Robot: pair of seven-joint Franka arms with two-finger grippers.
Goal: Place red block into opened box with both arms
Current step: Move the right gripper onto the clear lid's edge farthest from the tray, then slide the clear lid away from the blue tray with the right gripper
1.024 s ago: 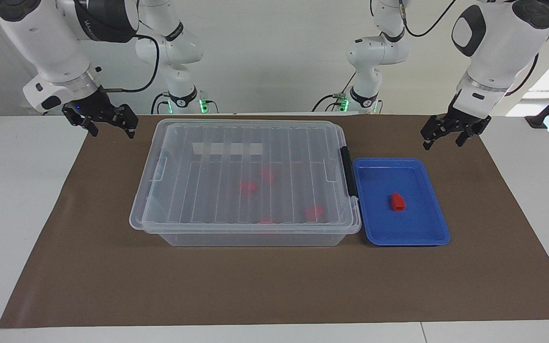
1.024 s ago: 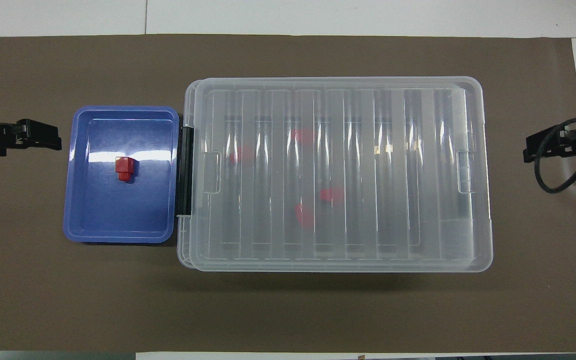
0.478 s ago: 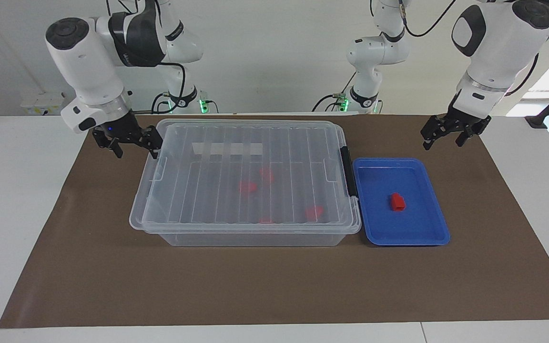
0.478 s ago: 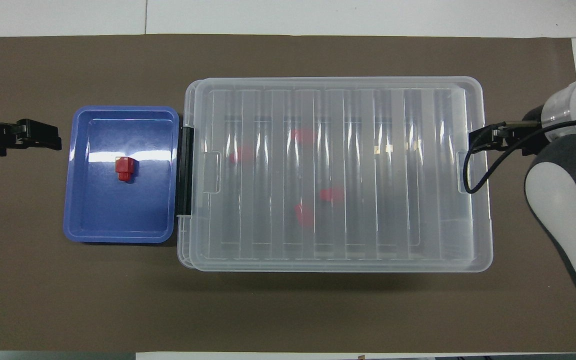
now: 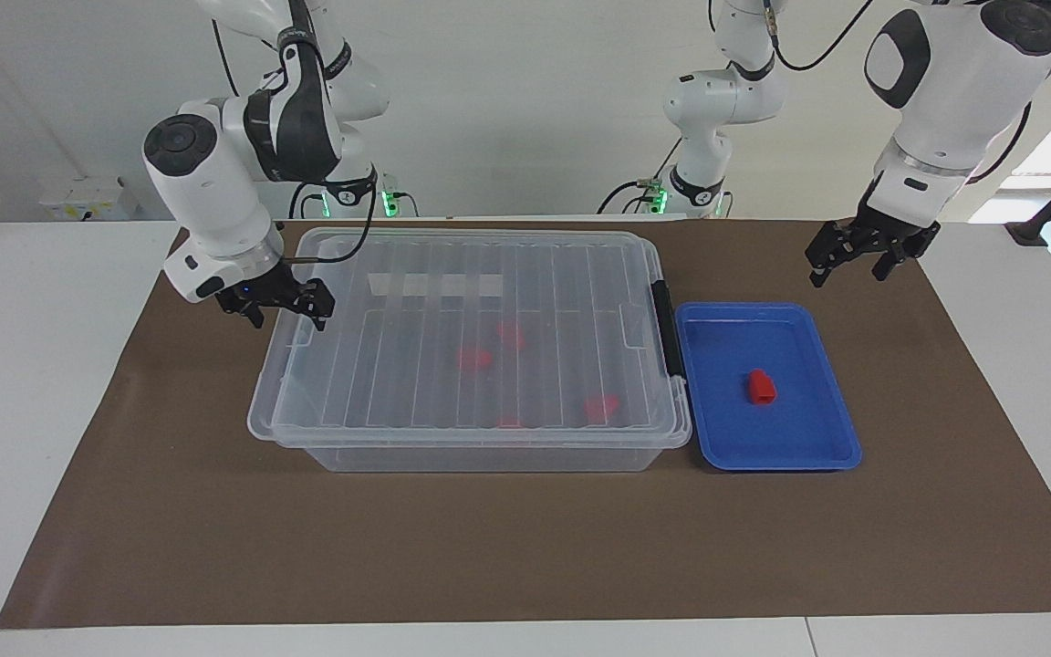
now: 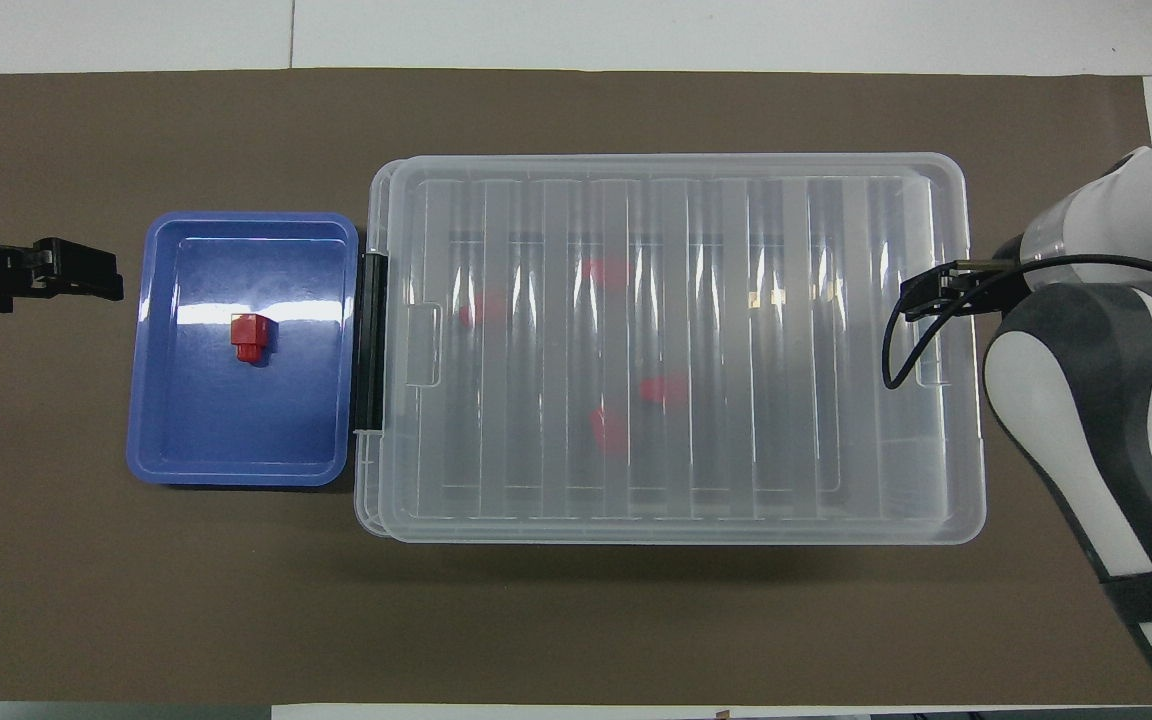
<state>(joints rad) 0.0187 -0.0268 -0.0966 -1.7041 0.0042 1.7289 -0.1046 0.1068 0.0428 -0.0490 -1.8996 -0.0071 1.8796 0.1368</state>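
A red block [image 5: 760,387] [image 6: 249,338] lies in the shallow blue tray [image 5: 817,456] [image 6: 236,465]. The clear box [image 5: 471,274] [image 6: 936,520] stands beside the tray with its ribbed lid lying flat on it. Its black latch [image 5: 669,328] [image 6: 372,340] faces the tray. Several more red blocks [image 5: 475,359] [image 6: 663,388] show blurred through the lid. My right gripper [image 5: 288,315] [image 6: 936,292] is open, low over the box's short end at the right arm's end of the table, holding nothing. Up over the mat, my left gripper [image 5: 858,260] [image 6: 114,282] hangs open and empty past the tray.
A brown mat [image 5: 525,547] [image 6: 576,620] covers the white table under box and tray. The right arm's white forearm [image 6: 1086,420] hangs over the mat beside the box.
My right arm has swung in from the mat's end and come down to the box's short end. The left arm, box, tray and block have not moved.
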